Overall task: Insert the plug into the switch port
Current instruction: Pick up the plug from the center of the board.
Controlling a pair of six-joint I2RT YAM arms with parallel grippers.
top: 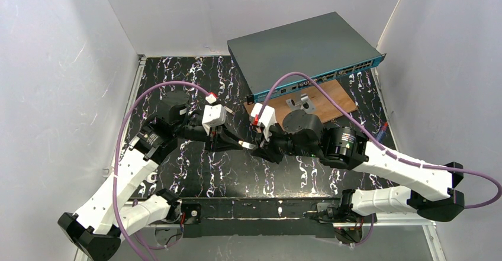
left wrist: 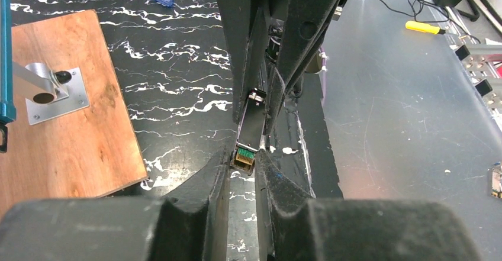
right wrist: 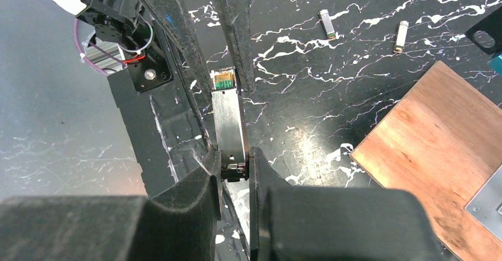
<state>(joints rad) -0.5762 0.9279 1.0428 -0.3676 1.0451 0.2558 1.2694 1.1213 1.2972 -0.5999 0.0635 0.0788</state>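
**Plug held between both claws, port not yet reached**

The small silver metal plug (right wrist: 229,125) hangs above the black marbled worktop (top: 237,175), well apart from the wide flat dark grey metal switch (top: 302,51) with its teal socket strip. The right claw (right wrist: 234,154) grips the plug's rear end. The left claw (left wrist: 243,161) sits closed round the gold-contact end, seemingly pinching it. Carrying, aligning and inserting are all left to do.

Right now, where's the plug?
Mid-table in the top view, the plug is held between the left gripper and right gripper, in front of the switch.
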